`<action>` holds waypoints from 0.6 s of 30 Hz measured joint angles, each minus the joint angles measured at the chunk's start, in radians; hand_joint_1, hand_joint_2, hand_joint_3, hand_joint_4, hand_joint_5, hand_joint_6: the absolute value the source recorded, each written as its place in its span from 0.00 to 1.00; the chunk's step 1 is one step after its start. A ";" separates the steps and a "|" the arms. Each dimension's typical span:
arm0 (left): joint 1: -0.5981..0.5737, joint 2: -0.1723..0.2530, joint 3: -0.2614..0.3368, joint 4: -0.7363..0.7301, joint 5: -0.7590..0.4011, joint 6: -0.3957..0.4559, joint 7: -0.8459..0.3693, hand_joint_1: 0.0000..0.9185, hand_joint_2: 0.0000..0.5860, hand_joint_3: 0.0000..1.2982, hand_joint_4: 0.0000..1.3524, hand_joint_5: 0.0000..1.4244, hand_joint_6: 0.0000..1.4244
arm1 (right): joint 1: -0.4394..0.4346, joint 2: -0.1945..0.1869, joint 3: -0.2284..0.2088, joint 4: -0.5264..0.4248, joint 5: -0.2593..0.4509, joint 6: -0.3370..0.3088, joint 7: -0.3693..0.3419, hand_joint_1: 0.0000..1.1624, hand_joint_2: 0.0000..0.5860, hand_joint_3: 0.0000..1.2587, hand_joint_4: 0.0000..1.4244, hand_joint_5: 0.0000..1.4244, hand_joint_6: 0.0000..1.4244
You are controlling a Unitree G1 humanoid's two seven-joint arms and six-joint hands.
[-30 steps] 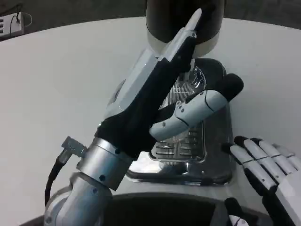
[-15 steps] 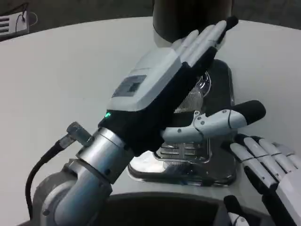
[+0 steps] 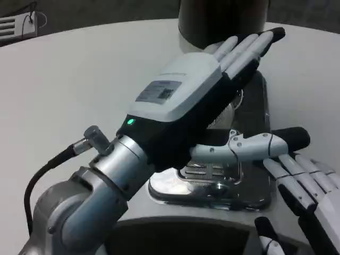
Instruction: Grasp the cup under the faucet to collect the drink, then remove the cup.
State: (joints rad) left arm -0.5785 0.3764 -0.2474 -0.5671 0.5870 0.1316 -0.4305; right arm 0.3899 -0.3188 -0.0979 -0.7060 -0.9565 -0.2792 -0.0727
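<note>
Cup (image 3: 234, 103): only a sliver of clear ribbed glass shows past the left hand (image 3: 183, 98), standing on the drip tray (image 3: 212, 186) in front of the dark dispenser body (image 3: 223, 18). Faucet itself hidden, so can't confirm the cup is exactly under it. Whether any drink is in it can't be told.

Left hand is the nearer one by far: it lies directly over the cup from the camera's side, back of hand up, fingers (image 3: 247, 45) straight and pressed side by side, pointing up-right toward the dispenser. Thumb (image 3: 255, 144) sticks out wide to the right, low, above the tray grille. So fingers and thumb are apart, nothing held. Cup sits in the gap between fingers and thumb, on the palm side, but contact can't be seen.

Cup's long axis looks upright, hand roughly crosswise to it, which suits a wrap-around grasp. Judgement: reach stage, grasp not yet made; next move prob. needs the thumb and fingers to close round the cup wall w/o knocking it off the tray.

Right hand (image 3: 305, 186) rests at bottom right, just beside the tray edge, fingers extended and loosely together, empty, well off the cup.

White table (image 3: 79, 79) all round.
</note>
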 measured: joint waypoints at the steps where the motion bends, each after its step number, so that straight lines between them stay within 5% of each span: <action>1: -0.004 0.001 -0.001 0.000 0.007 0.000 -0.006 0.00 0.19 0.00 0.00 0.00 0.00 | 0.000 0.000 0.000 0.000 0.001 0.001 0.000 0.19 0.86 0.11 0.05 0.07 0.10; 18: -0.015 0.006 -0.009 -0.007 0.048 0.000 -0.037 0.00 0.19 0.00 0.00 0.00 0.00 | -0.055 0.016 0.024 0.025 0.130 0.060 0.066 0.31 0.68 0.04 0.05 0.06 0.11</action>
State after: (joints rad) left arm -0.5937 0.3821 -0.2564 -0.5745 0.6354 0.1317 -0.4670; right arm 0.3345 -0.3033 -0.0740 -0.6807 -0.8261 -0.2190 -0.0064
